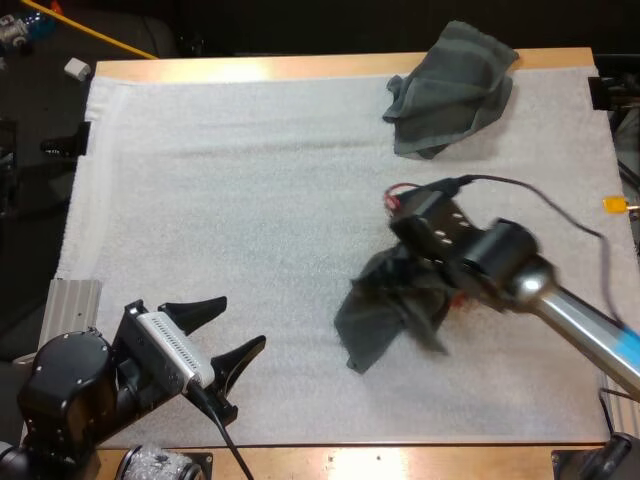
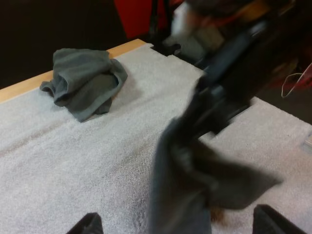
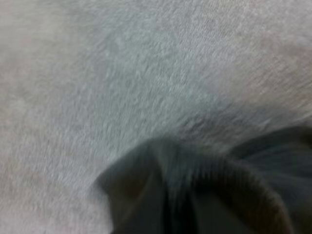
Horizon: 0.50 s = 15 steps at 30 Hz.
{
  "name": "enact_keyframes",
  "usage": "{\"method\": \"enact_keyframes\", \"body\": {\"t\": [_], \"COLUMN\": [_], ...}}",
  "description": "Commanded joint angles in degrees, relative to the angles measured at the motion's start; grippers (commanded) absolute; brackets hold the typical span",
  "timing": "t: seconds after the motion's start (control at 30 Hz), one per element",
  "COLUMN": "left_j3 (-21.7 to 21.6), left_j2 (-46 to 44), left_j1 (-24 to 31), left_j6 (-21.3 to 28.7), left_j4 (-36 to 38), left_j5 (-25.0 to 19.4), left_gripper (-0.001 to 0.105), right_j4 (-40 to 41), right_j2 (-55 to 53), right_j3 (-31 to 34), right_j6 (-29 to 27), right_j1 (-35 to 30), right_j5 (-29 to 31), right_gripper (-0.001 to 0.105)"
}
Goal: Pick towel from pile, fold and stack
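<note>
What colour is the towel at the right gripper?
Dark grey-green, plain. The towel shows best in the high view.

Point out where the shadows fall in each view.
High view: even light, just a faint shadow at the near edge of the crumpled towel. Left wrist view: a soft shadow on the mat beside that towel. Right wrist view: the mat darkens right next to the lifted towel.

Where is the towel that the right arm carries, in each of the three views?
High view: the carried towel hangs from the right gripper, over the white mat.
Left wrist view: the towel hangs nearer than the crumpled towel.
Right wrist view: its dark folds lie close over the mat.
Shared landmark: the white mat.
</note>
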Motion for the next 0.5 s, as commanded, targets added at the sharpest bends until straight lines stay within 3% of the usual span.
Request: {"method": "enact_keyframes", "body": {"t": [0.0, 0.07, 0.13, 0.2, 0.27, 0.3, 0.47], "left_j3": [-0.3, -0.33, -0.34, -0.34, -0.27, -0.26, -0.29], "left_j2": [0.08, 0.18, 0.14, 0.3, 0.36, 0.27, 0.13], "left_j1": [-0.27, -0.37, -0.27, -0.29, -0.4, -0.37, -0.35], "left_j6": [-0.56, -0.56, -0.62, -0.56, -0.55, -0.54, -0.47], "left_j4": [-0.13, -0.19, -0.25, -0.23, -0.14, -0.16, -0.25], "left_j5": [0.41, 0.39, 0.48, 0.42, 0.49, 0.47, 0.48], "left_gripper": [0.06, 0.06, 0.06, 0.06, 0.06, 0.06, 0.06], "right_j4": [-9.93, -14.14, -17.34, -20.35, -22.28, -22.24, -15.67], "right_j2": [7.58, 10.05, 11.81, 13.18, 13.63, 13.82, 13.92], "right_j3": [-0.7, -1.45, -2.49, -4.03, -5.61, -6.13, -8.26], "right_j6": [2.14, 3.23, 3.94, 3.78, 3.59, 3.41, 2.25], "right_j1": [-0.49, -0.55, -0.61, -0.73, -0.76, -0.84, -1.14], "right_j5": [-0.05, -1.19, -2.67, -4.64, -5.45, -5.29, -2.99], "right_gripper": [0.002, 0.01, 0.027, 0.055, 0.076, 0.082, 0.075]}}
